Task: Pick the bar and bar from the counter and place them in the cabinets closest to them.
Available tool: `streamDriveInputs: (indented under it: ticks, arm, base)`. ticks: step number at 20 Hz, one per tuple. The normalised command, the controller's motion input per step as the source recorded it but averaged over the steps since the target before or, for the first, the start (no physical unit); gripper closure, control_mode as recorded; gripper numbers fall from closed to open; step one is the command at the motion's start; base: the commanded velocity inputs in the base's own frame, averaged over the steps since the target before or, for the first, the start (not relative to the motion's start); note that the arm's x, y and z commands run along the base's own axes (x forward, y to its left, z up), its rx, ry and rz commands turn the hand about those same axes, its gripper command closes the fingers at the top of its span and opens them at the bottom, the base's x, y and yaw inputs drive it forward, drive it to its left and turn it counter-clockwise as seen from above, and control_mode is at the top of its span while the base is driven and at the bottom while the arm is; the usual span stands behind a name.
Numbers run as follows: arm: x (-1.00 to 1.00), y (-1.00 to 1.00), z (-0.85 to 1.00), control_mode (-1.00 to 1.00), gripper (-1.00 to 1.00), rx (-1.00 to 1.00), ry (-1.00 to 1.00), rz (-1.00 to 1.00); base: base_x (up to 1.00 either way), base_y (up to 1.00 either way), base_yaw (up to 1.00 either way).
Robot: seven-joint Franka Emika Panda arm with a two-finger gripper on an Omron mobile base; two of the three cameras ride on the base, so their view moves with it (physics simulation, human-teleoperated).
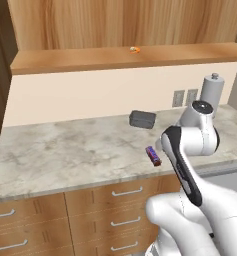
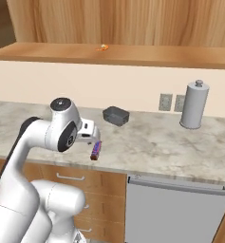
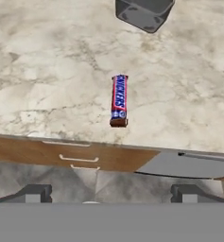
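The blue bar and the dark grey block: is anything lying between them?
No. In the hand view, just bare marble counter lies between the blue bar and the grey block.

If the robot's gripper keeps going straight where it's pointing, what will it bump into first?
Probably the blue bar on the counter. The open gripper points down toward it with nothing between, though depth is hard to judge.

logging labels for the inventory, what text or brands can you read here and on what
"SNICKERS": on the blue bar lying on the counter, lettering small but legible in the hand view.
Dark grey block: no text visible.
White canister and wall outlets: no text visible.
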Motion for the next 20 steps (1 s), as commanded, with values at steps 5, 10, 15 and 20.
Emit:
streamDriveInputs:
  ticks: [5, 10, 15, 20]
  arm:
    - [0.51, 0.09, -0.46, -1.00, -1.00, 0.00, 0.10, 0.00]
    - [0.46, 0.05, -0.44, -1.00, -1.00, 0.00, 0.10, 0.00]
    - [0.47, 0.01, -0.37, -1.00, -1.00, 0.00, 0.08, 0.00]
    - [0.47, 0.00, -0.25, -1.00, -1.00, -0.01, 0.03, 0.00]
  base:
    - [0.00, 0.00, 0.00]
    - [0.00, 0.00, 0.00]
    - [0.00, 0.00, 0.00]
    - [0.00, 0.00, 0.00]
